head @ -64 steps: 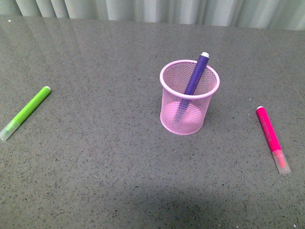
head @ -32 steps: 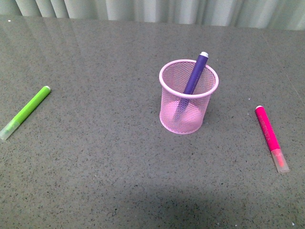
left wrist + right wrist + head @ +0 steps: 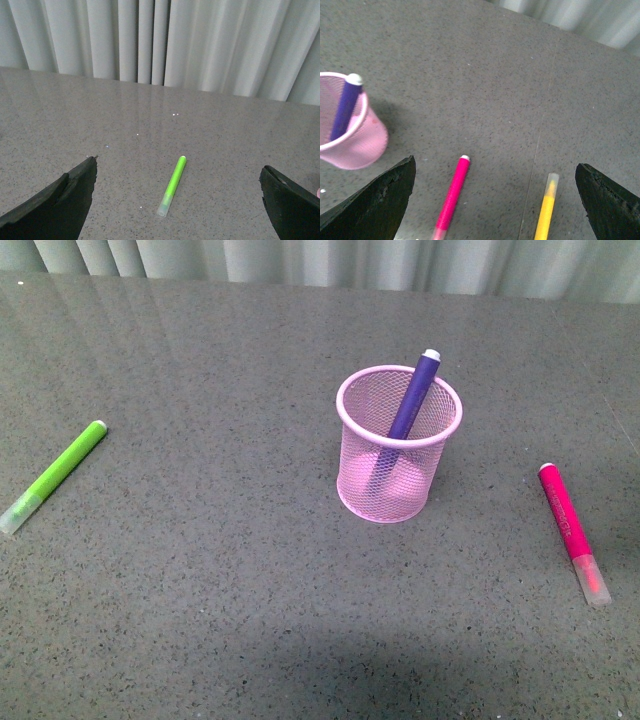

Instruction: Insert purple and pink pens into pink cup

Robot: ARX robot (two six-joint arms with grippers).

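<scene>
Now pink pen [image 3: 571, 530]: cap nearward; purple pen [image 3: 413, 390] leans in cup [image 3: 357, 468]; left tool [image 3: 178, 168], right tool [image 3: 495, 166] wide.

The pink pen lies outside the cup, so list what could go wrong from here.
1. A yellow pen lies beside the pink pen; the open right hand might catch the wrong one.
2. The purple pen leans across the pink cup, poking above its rim; the incoming pen could strike it.
3. A knock on the rim might tip the cup.
</scene>
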